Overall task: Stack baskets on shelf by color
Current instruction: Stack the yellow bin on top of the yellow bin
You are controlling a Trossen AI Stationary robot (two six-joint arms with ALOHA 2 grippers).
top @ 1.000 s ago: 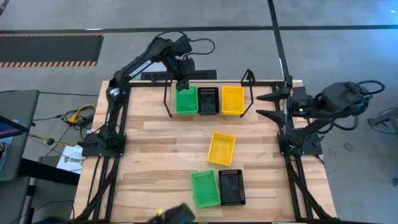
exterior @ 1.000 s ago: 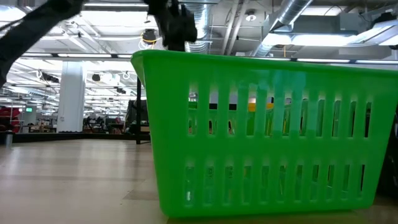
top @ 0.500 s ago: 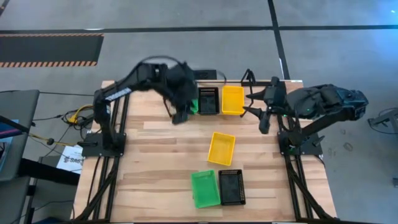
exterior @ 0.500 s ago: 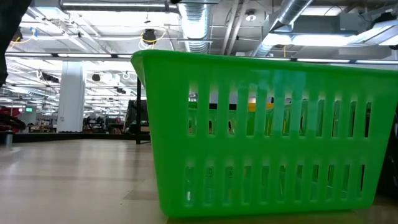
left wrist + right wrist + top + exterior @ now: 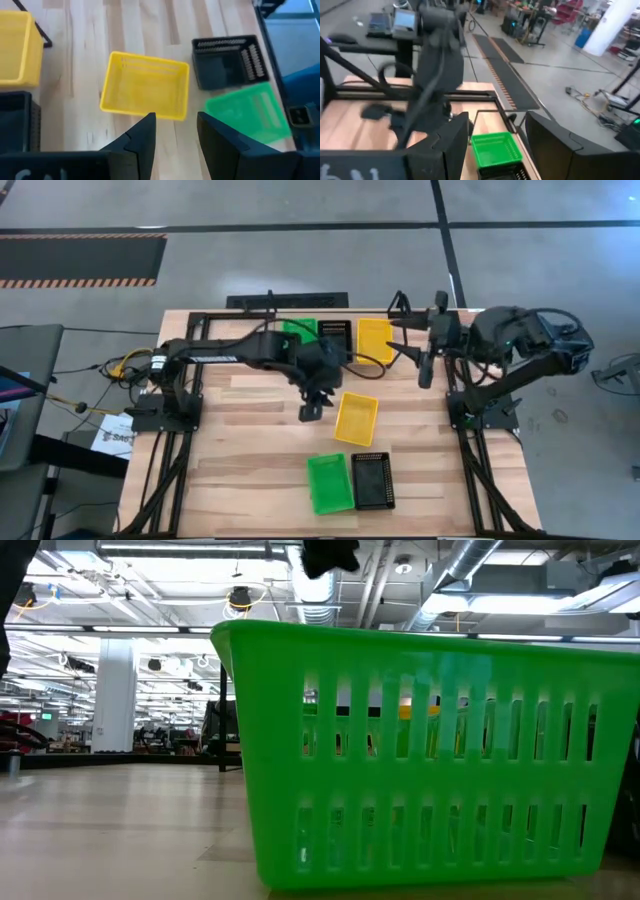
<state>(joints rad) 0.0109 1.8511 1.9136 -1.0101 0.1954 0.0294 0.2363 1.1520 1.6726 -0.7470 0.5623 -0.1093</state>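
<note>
Left gripper (image 5: 312,408) hangs just beside the loose yellow basket (image 5: 357,418) from above, with the shelf (image 5: 335,340) behind it and the green basket (image 5: 330,482) and black basket (image 5: 372,480) farther toward me. My right gripper (image 5: 420,358) waits open, beside the shelf's end.

At table height, the green basket's (image 5: 420,755) slotted walls look thin and light; I judge it slightly flexible.

Through the left wrist, my fingers (image 5: 142,137) are spread and empty, the yellow basket (image 5: 145,92) just ahead. I'd pinch its near rim wall.

Right wrist: fingers apart, holding nothing.
</note>
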